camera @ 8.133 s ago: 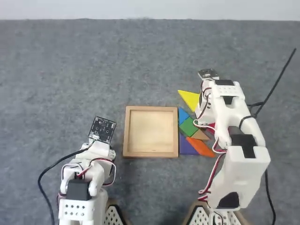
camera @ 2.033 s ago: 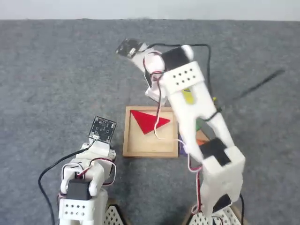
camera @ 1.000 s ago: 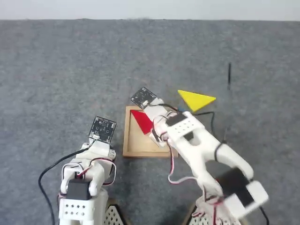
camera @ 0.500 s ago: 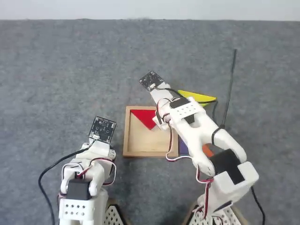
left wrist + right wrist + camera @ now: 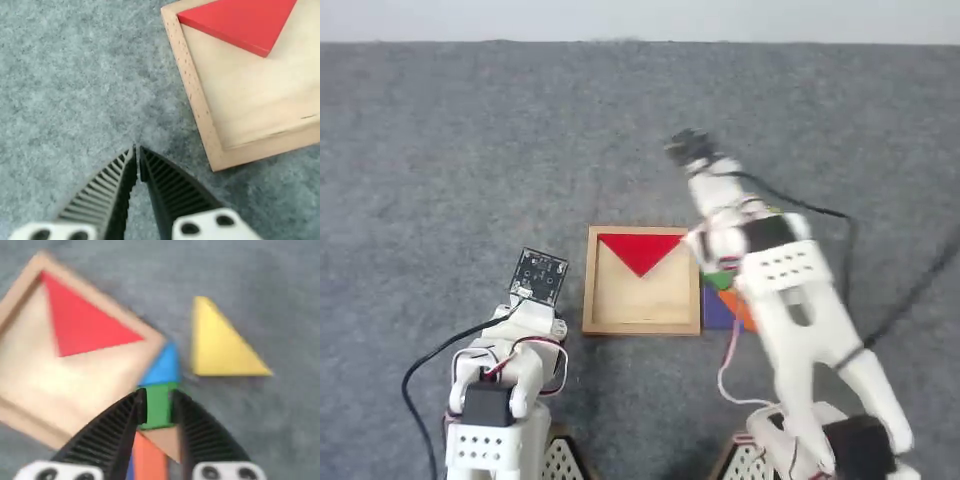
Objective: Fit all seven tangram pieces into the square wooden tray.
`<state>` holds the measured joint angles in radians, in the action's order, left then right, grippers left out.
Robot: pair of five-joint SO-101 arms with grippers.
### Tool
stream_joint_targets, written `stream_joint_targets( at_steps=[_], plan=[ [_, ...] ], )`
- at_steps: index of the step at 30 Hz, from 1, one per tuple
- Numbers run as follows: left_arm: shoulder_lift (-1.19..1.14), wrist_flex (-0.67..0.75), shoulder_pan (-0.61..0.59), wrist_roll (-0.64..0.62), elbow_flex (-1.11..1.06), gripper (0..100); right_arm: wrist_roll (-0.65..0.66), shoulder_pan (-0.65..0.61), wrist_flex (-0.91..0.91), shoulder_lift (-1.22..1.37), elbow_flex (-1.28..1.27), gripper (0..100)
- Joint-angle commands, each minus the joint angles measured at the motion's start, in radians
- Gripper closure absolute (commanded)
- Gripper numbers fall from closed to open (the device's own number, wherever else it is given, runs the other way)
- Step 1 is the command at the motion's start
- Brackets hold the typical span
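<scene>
High view: the square wooden tray sits mid-table holding one piece, the red triangle. Its long side lies flush with the tray's far wall, likely to leave room for the rest. The loose pieces cluster beside the tray's right edge. The right gripper hangs parted over the green square. The left gripper, clenched and empty, rests near the tray's near-left corner.

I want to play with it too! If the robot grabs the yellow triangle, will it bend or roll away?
Probably neither. The yellow triangle looks like a thick, solid block, so it should stay stiff. It lies flat on the grey carpet, so it likely won't roll. Its slanted sides might slip in the right pincer.
</scene>
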<state>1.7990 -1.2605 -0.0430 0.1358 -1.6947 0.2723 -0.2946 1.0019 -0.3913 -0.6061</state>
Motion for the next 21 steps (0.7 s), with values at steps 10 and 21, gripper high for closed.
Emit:
stream_joint_targets(
  at_steps=[10, 21],
  plan=[
    [0.025, -0.006, -0.005, -0.008, 0.012, 99, 0.362, 0.088, 0.220, 0.364, 0.396, 65.8],
    [0.025, -0.006, -0.005, -0.008, 0.012, 99, 0.703, 0.077, 0.232, 0.697, 0.618, 63.4]
  ],
)
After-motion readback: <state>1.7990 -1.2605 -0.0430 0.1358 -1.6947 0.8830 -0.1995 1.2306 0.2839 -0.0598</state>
